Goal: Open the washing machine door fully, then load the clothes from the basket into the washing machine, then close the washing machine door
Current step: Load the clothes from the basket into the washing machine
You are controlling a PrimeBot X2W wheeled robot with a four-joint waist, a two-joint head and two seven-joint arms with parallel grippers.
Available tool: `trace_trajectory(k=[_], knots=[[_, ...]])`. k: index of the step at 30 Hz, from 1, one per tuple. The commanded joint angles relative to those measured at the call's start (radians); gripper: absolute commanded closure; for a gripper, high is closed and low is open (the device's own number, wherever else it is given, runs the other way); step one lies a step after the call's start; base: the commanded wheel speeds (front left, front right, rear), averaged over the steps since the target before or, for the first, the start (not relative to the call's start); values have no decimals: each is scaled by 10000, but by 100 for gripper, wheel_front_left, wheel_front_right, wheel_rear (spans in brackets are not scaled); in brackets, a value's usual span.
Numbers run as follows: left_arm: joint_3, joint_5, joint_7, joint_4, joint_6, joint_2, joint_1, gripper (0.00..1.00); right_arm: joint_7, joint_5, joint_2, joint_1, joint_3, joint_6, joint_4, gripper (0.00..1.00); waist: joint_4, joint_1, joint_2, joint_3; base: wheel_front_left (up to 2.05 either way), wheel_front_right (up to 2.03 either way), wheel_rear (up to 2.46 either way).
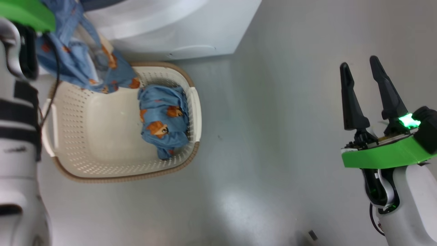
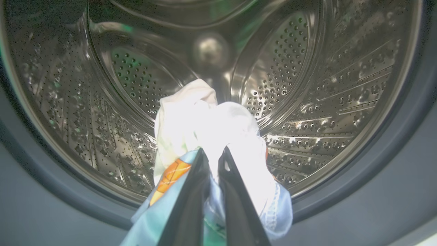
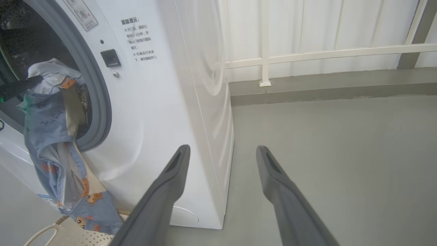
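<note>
Closest to the lens in the left wrist view, the left gripper [image 2: 214, 150] has its two dark fingers pinched nearly together on the held garment [image 2: 201, 116]. White lining bunches above the fingertips, with blue and orange print below. Behind it lies the steel drum [image 2: 341, 85], perforated and shiny, ringed by the grey gasket [image 2: 392, 164]; no other fabric shows on the drum wall in view.

On the floor in the head view, the basket [image 1: 102, 143] sits just in front of the washing machine [image 1: 177, 30]. It contains the second bundle [image 1: 164, 119], blue with orange-brown animals, lying against its right wall. The rest of the basket's bottom is bare, and the held garment's lower end hangs over its far left corner.

From the right wrist view comes what the others miss. The garment drapes out of the machine's mouth, over the gasket and down the white front to the basket's corner. That view also shows printed text [image 3: 140, 39] beside the opening and a round cover [image 3: 184, 215] low on the front.

Off to the robot's right, the right gripper [image 1: 359, 61] hangs over bare floor, fingers spread wide with nothing between them.

Smooth grey floor [image 1: 273, 136] runs to a white panelled wall [image 3: 324, 30] with a pale rail.
</note>
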Motion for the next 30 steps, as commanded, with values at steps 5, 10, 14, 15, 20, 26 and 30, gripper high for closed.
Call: trace_trajectory(k=[5,10,14,15,20,26,30], knots=[[-152,313,-47,1351,-64,714,-1321,100,-49,167,91,-252,482,46,-220,0,-596,-1,-1,708,0,0,0],[-164,297,-70,2186,-14,893,-2029,100,-49,198,204,-361,650,46,-241,0,-874,-1,-1,877,0,0,0],[-343,463,-134,2696,89,1134,-2645,100,-49,224,279,-411,789,46,-220,0,-1109,-1,-1,1011,0,0,0],[-395,517,-176,2734,116,1204,-2793,100,-49,232,298,-424,814,46,-215,0,-1171,-1,-1,1032,0,0,0],[-598,745,-384,2148,127,1444,-3429,100,-49,272,367,-422,800,46,-252,0,-1349,-1,-1,1160,0,0,0],[-446,957,-398,-119,273,1732,-3195,100,-49,290,463,-471,770,46,-299,0,-1435,-1,-1,1402,0,0,0],[-341,963,-400,-32,224,1772,-2683,100,-49,288,516,-494,821,46,-295,0,-1482,-1,-1,1427,0,0,0]])
